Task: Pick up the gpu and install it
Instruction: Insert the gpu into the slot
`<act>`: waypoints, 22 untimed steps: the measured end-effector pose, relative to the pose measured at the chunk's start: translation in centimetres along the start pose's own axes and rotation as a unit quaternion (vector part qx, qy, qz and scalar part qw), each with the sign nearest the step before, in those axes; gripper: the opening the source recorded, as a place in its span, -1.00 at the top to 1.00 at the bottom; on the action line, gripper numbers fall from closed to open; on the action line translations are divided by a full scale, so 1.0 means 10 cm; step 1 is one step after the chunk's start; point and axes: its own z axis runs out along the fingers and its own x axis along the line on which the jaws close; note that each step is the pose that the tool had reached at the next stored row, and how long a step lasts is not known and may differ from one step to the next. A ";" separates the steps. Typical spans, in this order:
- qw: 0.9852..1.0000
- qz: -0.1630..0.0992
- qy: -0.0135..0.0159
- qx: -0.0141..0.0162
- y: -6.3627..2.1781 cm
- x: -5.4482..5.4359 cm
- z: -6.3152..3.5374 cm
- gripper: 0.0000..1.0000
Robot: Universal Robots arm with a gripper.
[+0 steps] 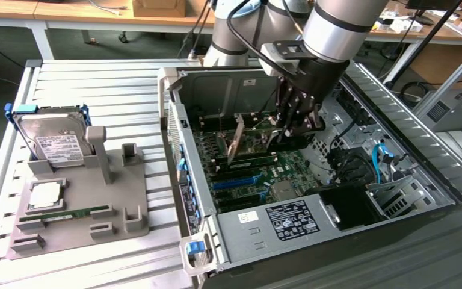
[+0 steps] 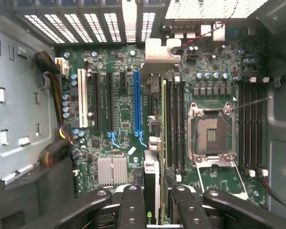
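Dark greenish-brown board with a silvery end bracket: that is the gpu (image 1: 237,143), and I have it pinched between the fingers of my gripper (image 1: 291,129). The fingers are pressed together on its two faces, down inside the open computer case (image 1: 215,90).

I hold it on edge, not flat, because the contact edge has to face the motherboard (image 2: 124,119). Through my wrist camera the card is a thin line running away from the gripper (image 2: 152,200), which clamps it from both sides. The bracket (image 2: 157,50) leads toward the vented rear wall (image 2: 86,24) of the case, which is where that end has to sit.

I judge the card is not seated yet. The long blue slot (image 2: 137,102) lies open and bare just beside the card's line. Its line falls between that slot and the memory slots (image 2: 174,124). How much of that offset is only the card's height above the board I cannot tell.

My grip is at the end away from the bracket. That leaves the bracket free to meet the rear wall and keeps my fingers off the empty processor socket (image 2: 212,136) nearby.

Outside the case, on the exterior view's left, the grey holder tray (image 1: 127,198) has the hard drive (image 1: 50,141) standing in it and the memory stick (image 1: 74,214) lying in it.
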 end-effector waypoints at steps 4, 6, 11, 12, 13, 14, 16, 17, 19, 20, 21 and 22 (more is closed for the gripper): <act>1.000 0.000 0.000 0.000 0.095 0.04 0.017 0.47; 1.000 0.000 0.000 0.001 0.146 0.06 0.025 0.47; 1.000 0.000 0.000 0.001 0.191 0.07 0.067 0.47; 1.000 0.000 0.000 0.001 0.196 0.07 0.078 0.47; 1.000 0.000 0.000 0.001 0.218 0.07 0.103 0.47; 1.000 0.000 0.000 0.001 0.231 0.08 0.111 0.47; 1.000 0.000 0.000 0.001 0.258 0.08 0.125 0.47; 1.000 0.000 0.000 0.001 0.270 0.08 0.131 0.47; 1.000 0.000 0.000 0.001 0.294 0.08 0.144 0.47; 1.000 0.000 0.000 0.001 0.307 0.08 0.151 0.47; 1.000 0.000 0.000 0.001 0.320 0.08 0.159 0.47; 1.000 0.000 0.000 0.001 0.336 0.08 0.169 0.47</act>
